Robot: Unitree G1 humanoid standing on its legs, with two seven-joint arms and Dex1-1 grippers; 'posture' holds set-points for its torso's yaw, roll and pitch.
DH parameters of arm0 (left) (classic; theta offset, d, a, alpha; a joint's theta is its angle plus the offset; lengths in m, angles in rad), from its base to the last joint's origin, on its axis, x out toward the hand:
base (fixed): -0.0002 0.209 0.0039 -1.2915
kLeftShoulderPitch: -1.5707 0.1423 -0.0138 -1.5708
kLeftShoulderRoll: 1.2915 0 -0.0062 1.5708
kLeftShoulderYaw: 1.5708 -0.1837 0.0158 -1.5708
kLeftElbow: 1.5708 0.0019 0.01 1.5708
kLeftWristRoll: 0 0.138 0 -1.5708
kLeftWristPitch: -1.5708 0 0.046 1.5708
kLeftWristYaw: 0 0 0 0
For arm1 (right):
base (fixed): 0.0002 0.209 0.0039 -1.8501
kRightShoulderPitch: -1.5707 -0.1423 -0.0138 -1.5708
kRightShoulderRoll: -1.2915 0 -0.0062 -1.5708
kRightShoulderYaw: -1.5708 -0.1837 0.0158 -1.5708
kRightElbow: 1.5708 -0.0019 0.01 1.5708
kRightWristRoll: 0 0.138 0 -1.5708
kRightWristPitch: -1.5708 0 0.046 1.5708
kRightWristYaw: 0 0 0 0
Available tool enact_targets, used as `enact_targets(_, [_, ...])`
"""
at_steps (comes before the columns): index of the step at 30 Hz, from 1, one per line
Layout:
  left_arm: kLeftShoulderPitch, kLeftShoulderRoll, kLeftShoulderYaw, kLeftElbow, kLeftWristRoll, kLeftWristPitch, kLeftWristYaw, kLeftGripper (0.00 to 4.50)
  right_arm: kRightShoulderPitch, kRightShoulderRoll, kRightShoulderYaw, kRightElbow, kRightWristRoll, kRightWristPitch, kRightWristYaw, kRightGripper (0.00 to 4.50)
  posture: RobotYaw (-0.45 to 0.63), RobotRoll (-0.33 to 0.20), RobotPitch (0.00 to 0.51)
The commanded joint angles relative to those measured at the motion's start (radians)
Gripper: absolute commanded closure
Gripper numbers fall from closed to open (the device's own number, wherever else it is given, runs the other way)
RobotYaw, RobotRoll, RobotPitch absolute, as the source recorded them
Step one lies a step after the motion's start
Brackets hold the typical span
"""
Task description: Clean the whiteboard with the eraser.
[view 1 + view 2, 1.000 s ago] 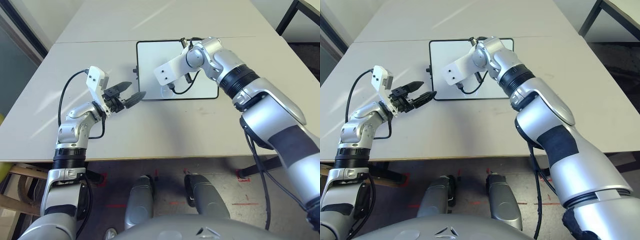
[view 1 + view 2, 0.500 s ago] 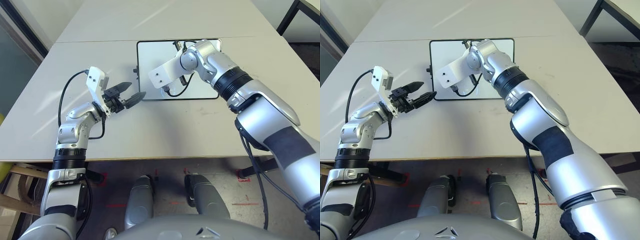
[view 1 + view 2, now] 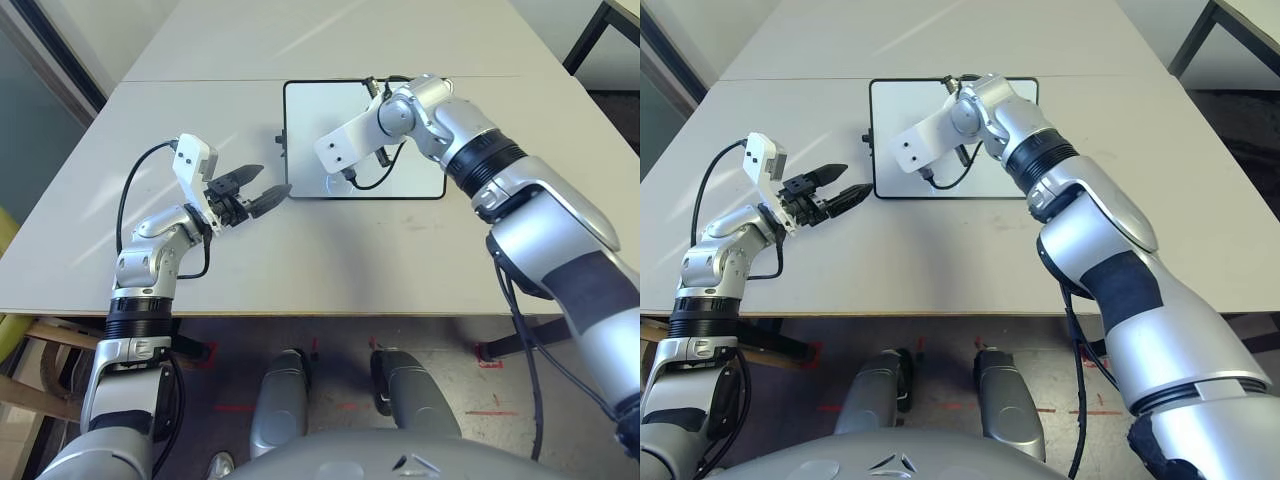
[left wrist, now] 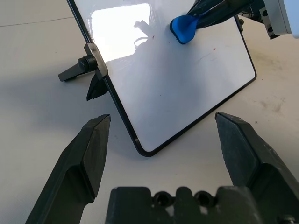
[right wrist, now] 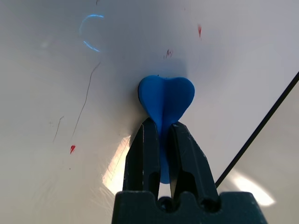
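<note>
The whiteboard (image 3: 305, 120) is propped at a tilt mid-table, white with a thin black frame. On it are a few small red specks (image 5: 72, 149), a faint blue ring (image 5: 91, 32) and a thin grey line. My right gripper (image 5: 161, 126) is shut on the blue eraser (image 5: 166, 100) and presses it against the board's surface. The left wrist view shows the eraser (image 4: 184, 28) near the board's middle. My left gripper (image 3: 272, 180) hovers open just off the whiteboard's near left corner (image 4: 145, 149), holding nothing.
A black knob and foot (image 4: 88, 60) stick out of the board's left side. The grey table (image 3: 350, 250) has bare room in front of the board and to both sides. A seam (image 3: 200, 82) joins a second table behind. A black table leg (image 3: 590, 30) stands far right.
My right gripper swept the eraser leftward across the board, then back to the right. The head camera shifted slightly. The left arm has stayed still.
</note>
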Motion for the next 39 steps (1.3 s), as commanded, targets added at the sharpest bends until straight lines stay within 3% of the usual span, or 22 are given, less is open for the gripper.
enact_targets(1, [-0.002,0.003,-0.016,0.008,0.010,-0.001,-0.009,0.00,0.033,-0.031,0.006,0.025,-0.011,0.012,0.023,4.46,-0.11,0.000,0.132])
enact_targets(6, [-0.008,0.002,-0.019,0.014,0.012,-0.003,-0.011,0.00,0.040,-0.049,-0.053,-0.015,0.065,0.015,0.099,4.46,-0.11,0.000,0.131])
enact_targets(10, [-0.009,0.003,-0.019,0.016,0.011,-0.004,-0.013,0.00,0.065,-0.100,-0.143,-0.160,0.200,0.029,0.286,4.46,-0.12,0.000,0.133])
enact_targets(15, [-0.017,-0.003,-0.025,0.027,0.013,-0.009,-0.015,0.00,0.133,-0.259,-0.220,-0.394,0.330,0.055,0.507,4.46,-0.13,0.000,0.135])
enact_targets(21, [-0.032,-0.007,-0.032,0.048,0.015,-0.017,-0.019,0.00,0.212,-0.417,-0.268,-0.516,0.393,0.092,0.620,4.46,-0.15,0.000,0.136])
enact_targets(24, [-0.039,-0.006,-0.035,0.058,0.016,-0.022,-0.023,0.00,0.254,-0.479,-0.266,-0.470,0.378,0.086,0.610,4.47,-0.15,0.000,0.135])
enact_targets(29, [-0.043,-0.004,-0.038,0.062,0.016,-0.024,-0.024,0.00,0.283,-0.501,-0.253,-0.336,0.348,0.065,0.564,4.47,-0.15,0.000,0.135])
enact_targets(39, [-0.046,0.016,-0.031,0.061,0.014,-0.018,-0.031,0.00,0.201,-0.423,-0.227,0.095,0.242,0.035,0.297,4.47,-0.14,0.000,0.133])
